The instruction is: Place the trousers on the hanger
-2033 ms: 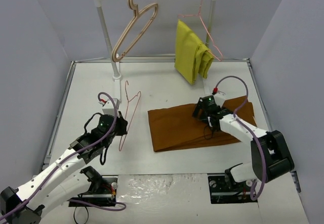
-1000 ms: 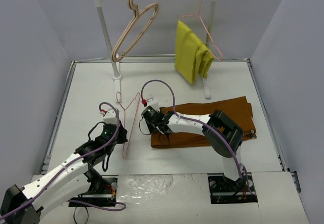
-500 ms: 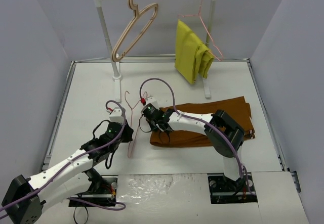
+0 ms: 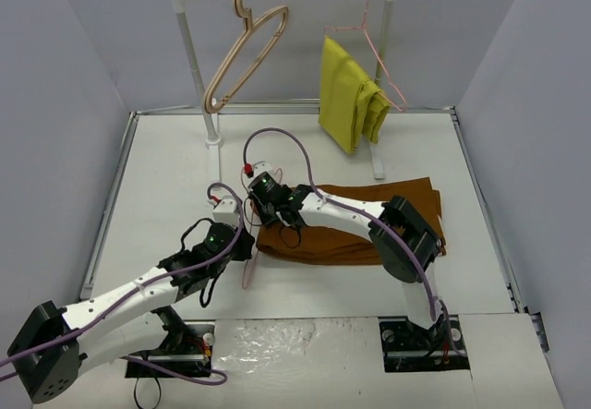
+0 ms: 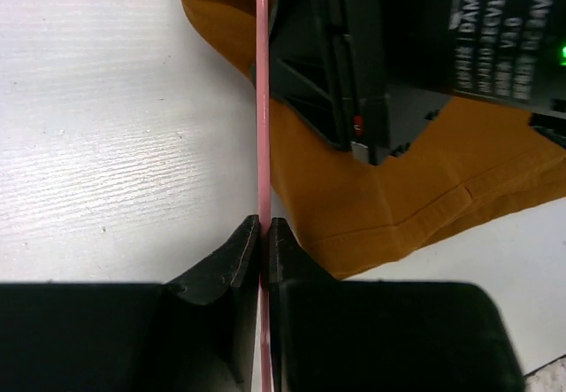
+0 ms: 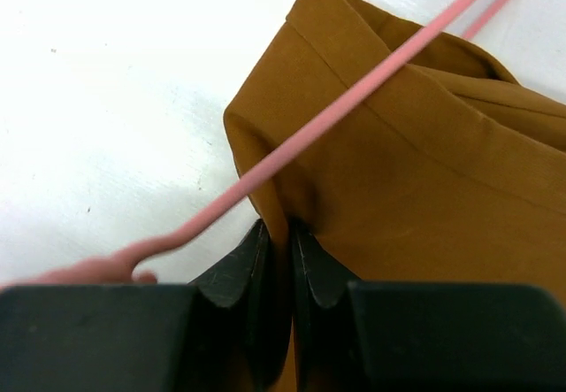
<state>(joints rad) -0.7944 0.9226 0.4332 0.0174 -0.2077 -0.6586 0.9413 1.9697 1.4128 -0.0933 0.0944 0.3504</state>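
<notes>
Left gripper (image 5: 263, 233): jaws pressed together on the hanger's wire.
Hanger (image 5: 263, 100): thin pink wire at the trousers' left edge, running 12 to 6 o'clock in the left wrist view.
Right gripper (image 6: 281, 233): jaws nearly together, pinching a fold of trouser edge; casing lettering partly legible, "DAMIA…".
Trousers (image 4: 323, 245): mid-bench (image 4: 166, 178), long axis 9 to 3 o'clock.

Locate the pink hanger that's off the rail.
Top view, centre-left of table: hanger clamped in left tool, at the trousers' left end beside right tool.
</notes>
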